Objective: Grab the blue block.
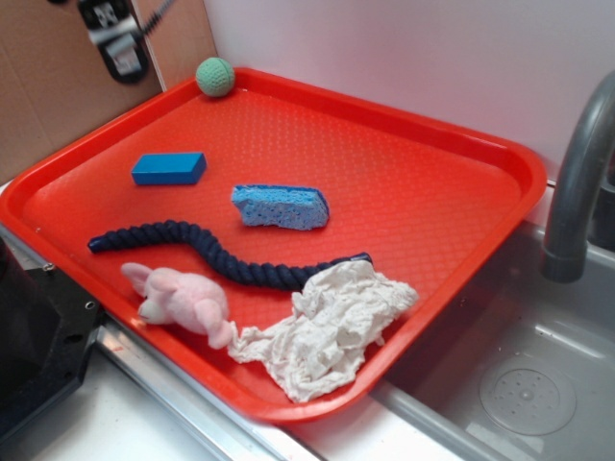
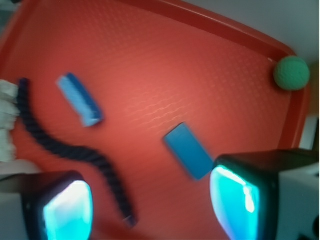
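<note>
The blue block lies flat on the red tray, towards its far left part. In the wrist view the blue block sits just above and left of my right finger pad. My gripper hovers well above the tray, open, with nothing held between its fingers. In the exterior view just a part of the gripper shows at the top left, high over the tray's back corner.
A light blue sponge, a dark navy rope, a pink plush toy and a crumpled white cloth lie on the tray. A green ball sits in the back corner. A sink and grey faucet stand to the right.
</note>
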`<state>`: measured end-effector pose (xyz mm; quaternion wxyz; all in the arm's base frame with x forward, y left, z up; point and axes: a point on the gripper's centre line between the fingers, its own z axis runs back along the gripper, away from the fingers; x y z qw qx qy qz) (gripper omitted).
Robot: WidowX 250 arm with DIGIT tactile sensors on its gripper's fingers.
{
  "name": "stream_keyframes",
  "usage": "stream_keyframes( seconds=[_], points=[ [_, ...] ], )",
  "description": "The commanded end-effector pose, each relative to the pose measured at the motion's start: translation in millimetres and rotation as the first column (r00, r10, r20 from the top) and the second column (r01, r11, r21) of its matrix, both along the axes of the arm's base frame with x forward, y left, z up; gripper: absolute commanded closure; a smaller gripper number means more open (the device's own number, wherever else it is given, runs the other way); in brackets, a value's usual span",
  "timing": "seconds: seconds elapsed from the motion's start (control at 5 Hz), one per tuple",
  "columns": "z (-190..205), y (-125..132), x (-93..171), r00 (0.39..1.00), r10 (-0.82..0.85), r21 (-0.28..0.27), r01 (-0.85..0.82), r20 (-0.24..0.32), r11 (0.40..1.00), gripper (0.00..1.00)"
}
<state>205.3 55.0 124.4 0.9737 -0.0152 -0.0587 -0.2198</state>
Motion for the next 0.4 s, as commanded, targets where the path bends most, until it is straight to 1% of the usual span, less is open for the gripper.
stream_keyframes(
  seconds=[0.0,0.2],
  points=[
    [-55.7,-0.5,26.1,0.973,-0.167,-0.004,0.170,0.158,0.985,0.00],
    [-72.1,-1.0,15.4,0.968,-0.231,0.023,0.230,0.099,0.973,0.00]
  ],
)
